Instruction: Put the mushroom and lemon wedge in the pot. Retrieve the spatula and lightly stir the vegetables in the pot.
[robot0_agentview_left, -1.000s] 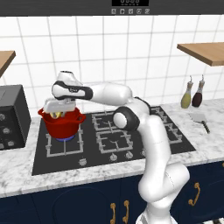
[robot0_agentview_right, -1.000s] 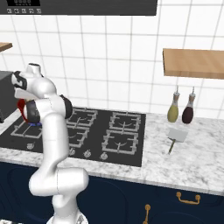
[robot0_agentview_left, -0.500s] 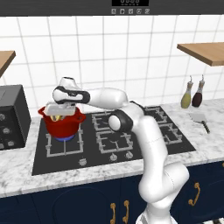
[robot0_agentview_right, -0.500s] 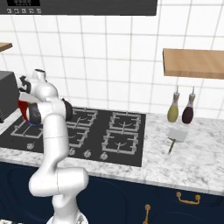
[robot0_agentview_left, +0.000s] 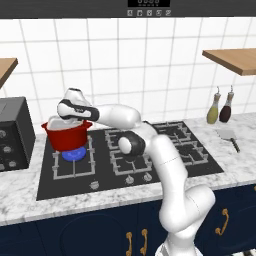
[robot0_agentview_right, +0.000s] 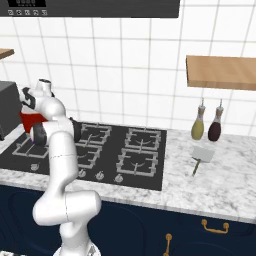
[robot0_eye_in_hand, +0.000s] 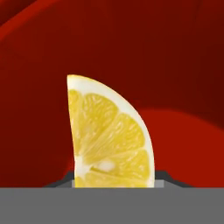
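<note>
With our claw (robot0_agentview_left: 64, 123) clamped on the lemon wedge (robot0_eye_in_hand: 109, 135) inside the red pot (robot0_agentview_left: 67, 136) on the stove, we should release it low, so it drops without bouncing out.

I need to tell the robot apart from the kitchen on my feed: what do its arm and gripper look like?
The arm is a chain of smooth, rounded, glossy white segments with dark grey to black rings at the joints, rising from a bulbous white base. No loose cables or markings can be made out. The gripper is a white hand block with dark trim; its fingertips are hidden.
</note>
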